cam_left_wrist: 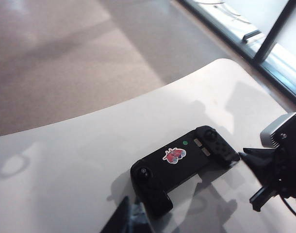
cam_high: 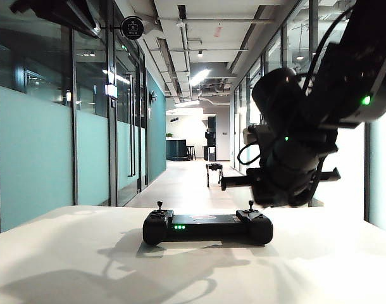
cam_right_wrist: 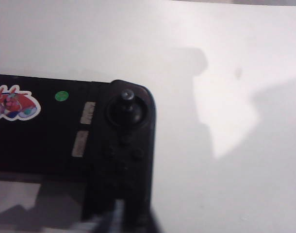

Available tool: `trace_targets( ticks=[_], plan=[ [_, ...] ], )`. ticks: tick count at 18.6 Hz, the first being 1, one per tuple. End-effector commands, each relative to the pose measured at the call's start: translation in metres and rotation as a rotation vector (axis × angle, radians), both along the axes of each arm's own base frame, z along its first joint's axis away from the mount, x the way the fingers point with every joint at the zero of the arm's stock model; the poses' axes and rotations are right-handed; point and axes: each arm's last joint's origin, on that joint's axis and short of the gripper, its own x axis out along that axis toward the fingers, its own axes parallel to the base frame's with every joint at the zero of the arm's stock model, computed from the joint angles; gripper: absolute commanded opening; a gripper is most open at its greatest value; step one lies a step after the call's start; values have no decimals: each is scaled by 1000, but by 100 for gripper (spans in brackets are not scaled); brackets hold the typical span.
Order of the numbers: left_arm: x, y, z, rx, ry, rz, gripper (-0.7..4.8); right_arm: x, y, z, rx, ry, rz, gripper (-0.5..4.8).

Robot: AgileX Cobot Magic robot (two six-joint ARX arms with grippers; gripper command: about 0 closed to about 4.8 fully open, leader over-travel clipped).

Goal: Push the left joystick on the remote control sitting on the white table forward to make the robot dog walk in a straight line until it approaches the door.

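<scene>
The remote (cam_high: 207,227) lies flat on the white table (cam_high: 66,259), handle ends toward the exterior camera, both sticks upright. The left joystick (cam_high: 159,206) stands at the remote's left end in the exterior view; untouched.

Handling, as a judgement: the remote is a rigid plastic body, light, and likely to slide on the smooth table if pushed sideways. Joystick is a thin sprung stick with a small knob, so it wants a light forward nudge at the knob tip, not a squeeze. Holding down the remote's right handle would keep it from skating.

Right gripper (cam_high: 278,180) hangs above the remote's right end, not touching; its fingers are nearly shut; whether they are still moving, cannot tell. In its wrist view the remote's right stick (cam_right_wrist: 127,96) sits ahead of the fingertips. Left gripper: only a dark tip shows just beside the remote's left handle (cam_left_wrist: 150,196) in the left wrist view; closed.

Dog (cam_high: 214,170) stands far down the corridor beyond the remote.

Markings: reddish sticker (cam_left_wrist: 174,155) on the remote's middle, no legible text; green dot (cam_right_wrist: 62,96) beside it; green LEDs (cam_high: 179,227) on the near edge. Round sign (cam_high: 132,27) overhead, unreadable.
</scene>
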Motion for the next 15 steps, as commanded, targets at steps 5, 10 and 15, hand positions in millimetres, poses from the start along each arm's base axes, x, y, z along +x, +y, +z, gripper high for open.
trace_targets(
  ticks=[5, 10, 15],
  plan=[
    [-33, 11, -16, 2, -18, 118, -6, -17, -9, 26, 11, -48, 4, -6],
    [-59, 21, -35, 24, -77, 228, -6, -24, -12, 42, 25, -67, 57, -6],
    [-87, 30, -59, 16, -139, 303, -6, -31, -15, 61, 36, -110, 96, -6]
  ],
)
